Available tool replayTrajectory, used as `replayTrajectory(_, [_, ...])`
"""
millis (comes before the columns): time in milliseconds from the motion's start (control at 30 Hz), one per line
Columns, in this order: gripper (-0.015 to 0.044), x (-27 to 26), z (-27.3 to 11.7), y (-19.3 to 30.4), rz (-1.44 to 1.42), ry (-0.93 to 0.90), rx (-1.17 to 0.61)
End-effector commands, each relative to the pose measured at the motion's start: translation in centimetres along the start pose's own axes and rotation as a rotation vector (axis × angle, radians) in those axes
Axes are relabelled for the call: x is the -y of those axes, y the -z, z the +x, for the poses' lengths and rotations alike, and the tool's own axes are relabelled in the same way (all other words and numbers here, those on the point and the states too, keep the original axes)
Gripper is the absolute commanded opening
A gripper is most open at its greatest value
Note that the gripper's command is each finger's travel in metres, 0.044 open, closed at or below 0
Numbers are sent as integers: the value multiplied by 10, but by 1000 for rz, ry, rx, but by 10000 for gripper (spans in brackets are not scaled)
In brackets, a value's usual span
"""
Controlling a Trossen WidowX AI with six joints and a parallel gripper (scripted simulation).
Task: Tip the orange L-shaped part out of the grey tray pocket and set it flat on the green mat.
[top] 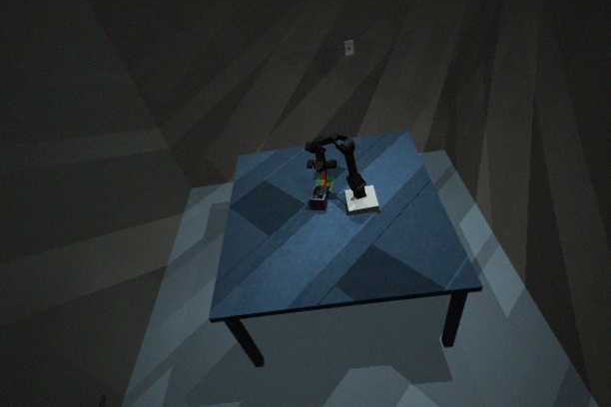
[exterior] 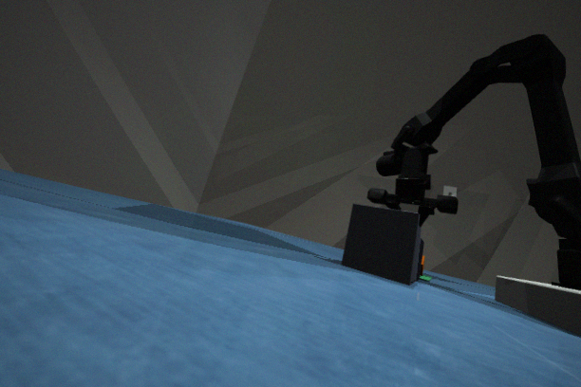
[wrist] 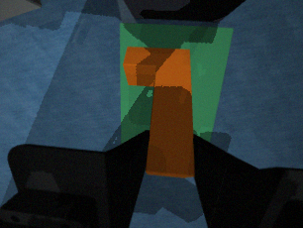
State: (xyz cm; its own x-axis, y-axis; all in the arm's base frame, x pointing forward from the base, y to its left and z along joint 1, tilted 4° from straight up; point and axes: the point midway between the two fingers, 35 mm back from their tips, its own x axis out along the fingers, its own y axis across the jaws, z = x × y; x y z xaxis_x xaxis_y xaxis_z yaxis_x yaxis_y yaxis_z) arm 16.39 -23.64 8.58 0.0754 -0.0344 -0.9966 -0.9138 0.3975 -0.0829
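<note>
The orange part (top: 322, 176) (exterior: 422, 264) (wrist: 170, 119) is out of the tray. My gripper (top: 322, 172) (wrist: 169, 137) is shut on its plain end, with a finger on each side. The part slopes down steeply from the fingers, its L-shaped end low over the green mat (top: 318, 181) (exterior: 425, 278) (wrist: 213, 64). Whether that end touches the mat cannot be told. The grey tray (top: 318, 204) (exterior: 380, 245) (wrist: 183, 11) stands beside the mat and hides the fingertips in the exterior view.
The arm's white base block (top: 363, 203) (exterior: 532, 302) stands to the right of the tray on the blue table (top: 300, 257) (exterior: 190, 306). The tray's walls rise close beside the mat. Shadows cross the mat and table in the wrist view.
</note>
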Motion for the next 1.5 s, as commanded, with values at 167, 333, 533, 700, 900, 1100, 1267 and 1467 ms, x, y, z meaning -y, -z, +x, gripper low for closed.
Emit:
replayTrajectory(167, [79, 0, 0, 0, 0, 0, 0])
replayTrajectory(333, [210, 0, 0, 0, 0, 0, 0])
replayTrajectory(533, [368, 3, -29, 2, 1, 1, 0])
replayTrajectory(700, [400, 1, -86, 0, 4, 2, 0])
replayTrajectory(900, [400, 3, -83, 2, 6, 15, -11])
replayTrajectory(1100, [400, 3, -83, 2, 6, 15, -11])
replayTrajectory(1267, [400, 3, -83, 2, 6, 15, -11])
replayTrajectory(1467, [400, 3, -83, 2, 6, 15, -11])
